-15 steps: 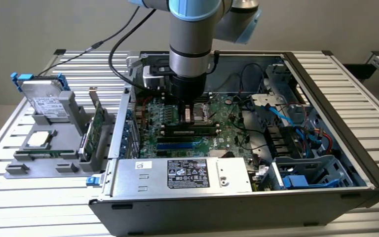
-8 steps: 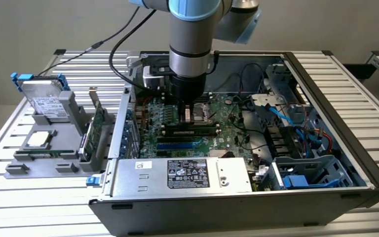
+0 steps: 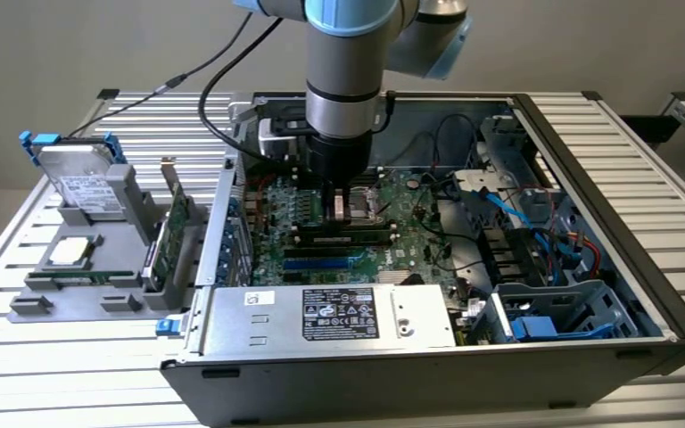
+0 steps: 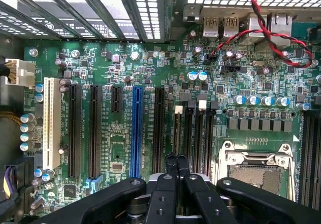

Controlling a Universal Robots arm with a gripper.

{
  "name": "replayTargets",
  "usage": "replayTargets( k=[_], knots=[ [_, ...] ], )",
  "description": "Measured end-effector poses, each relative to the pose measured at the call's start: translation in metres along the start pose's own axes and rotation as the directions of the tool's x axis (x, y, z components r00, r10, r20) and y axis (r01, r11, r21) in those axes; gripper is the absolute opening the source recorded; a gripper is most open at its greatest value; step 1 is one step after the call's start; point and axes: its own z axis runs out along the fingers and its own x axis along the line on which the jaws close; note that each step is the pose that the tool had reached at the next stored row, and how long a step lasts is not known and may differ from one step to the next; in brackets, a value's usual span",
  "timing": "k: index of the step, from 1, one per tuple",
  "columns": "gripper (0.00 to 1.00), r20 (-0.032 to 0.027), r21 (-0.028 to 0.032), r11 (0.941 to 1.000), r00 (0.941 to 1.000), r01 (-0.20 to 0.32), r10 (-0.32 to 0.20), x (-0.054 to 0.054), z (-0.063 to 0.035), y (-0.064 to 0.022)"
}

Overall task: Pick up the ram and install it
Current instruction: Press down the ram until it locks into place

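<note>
My gripper (image 3: 340, 212) is down inside the open computer case (image 3: 628, 294), just above the motherboard (image 3: 405, 214). In the wrist view its two black fingertips are pressed together, so the gripper (image 4: 176, 158) is shut, with nothing visible between them. They hover over the narrow black memory slots (image 4: 193, 133) beside the processor socket (image 4: 253, 166). A thin green stick that looks like the ram (image 3: 86, 278) lies along the front of the grey fixture (image 3: 33, 308), outside the case on the exterior view's left and far from the gripper.
The fixture also holds a hard drive (image 3: 81, 183), a square silver chip (image 3: 69, 251) and an upright green card (image 3: 178, 234). A power supply (image 3: 331, 316) fills the case's front. Blue and black cables (image 3: 521, 214) crowd the exterior view's right. Long expansion slots (image 4: 136, 131) run beside the memory slots.
</note>
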Motion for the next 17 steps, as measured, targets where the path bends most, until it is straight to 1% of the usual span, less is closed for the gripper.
replayTargets(
  k=[4,6,9,12,17],
  knots=[
    [0.10,0.0011,0.0006,1.0000,1.0000,0.000,0.000,0.000,-0.0018,0.0000],
    [0.10,0.0000,-0.0003,1.0000,1.0000,0.000,0.000,0.000,-0.0040,0.0000],
    [0.10,0.0000,-0.0018,1.0000,1.0000,0.000,0.000,0.000,-0.0087,-0.0016],
    [0.10,0.0001,-0.0047,1.0000,1.0000,0.000,0.000,0.000,-0.0126,-0.0064],
    [0.10,0.0002,-0.0089,1.0000,1.0000,0.000,0.000,0.001,-0.0163,-0.0162]
  ],
)
